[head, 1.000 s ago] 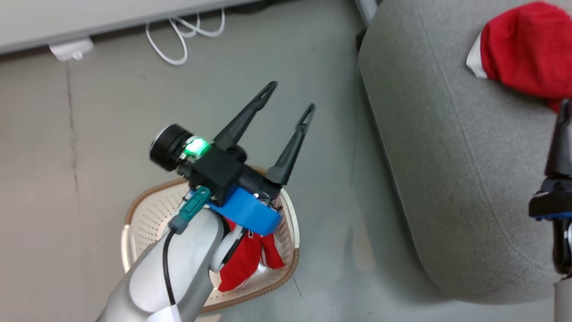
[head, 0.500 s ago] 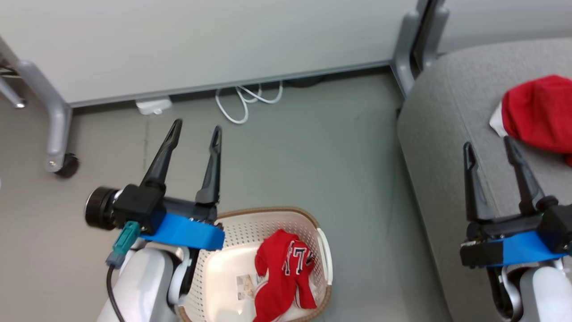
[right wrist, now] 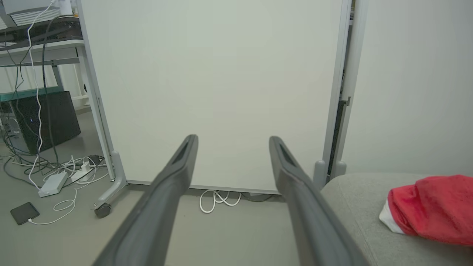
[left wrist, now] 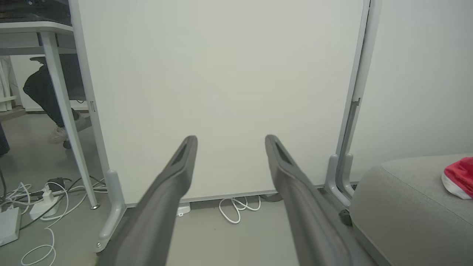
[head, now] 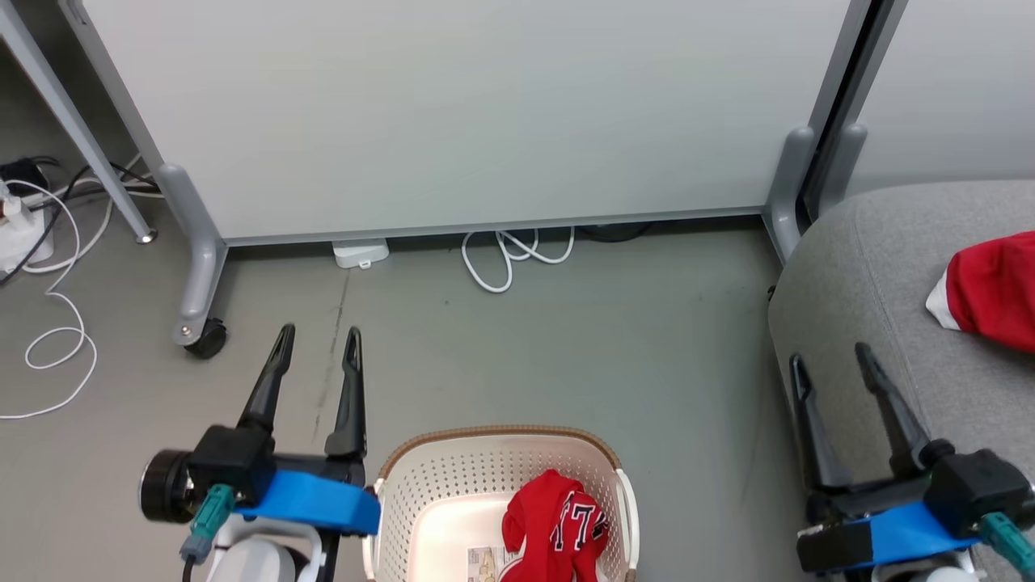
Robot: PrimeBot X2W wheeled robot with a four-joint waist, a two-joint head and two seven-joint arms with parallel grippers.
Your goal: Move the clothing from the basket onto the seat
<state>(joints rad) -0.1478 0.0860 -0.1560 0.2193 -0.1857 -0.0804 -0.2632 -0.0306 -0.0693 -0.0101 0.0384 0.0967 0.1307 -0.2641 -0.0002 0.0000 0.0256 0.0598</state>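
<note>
I see red fabric jersey with navy-and-white numbers (head: 558,525) crumpled inside cream perforated plastic basket with brown rim (head: 501,436), 6 o'clock in head view. At 3 o'clock, second red jersey with white trim (head: 990,291) lies on big grey upholstered seat cushion (head: 873,267). My left gripper (head: 317,333) at 8 o'clock, just beside basket — fingers spread wide, nothing held. My right gripper (head: 831,356) at 4 o'clock, at seat edge — likewise wide, empty.
</note>
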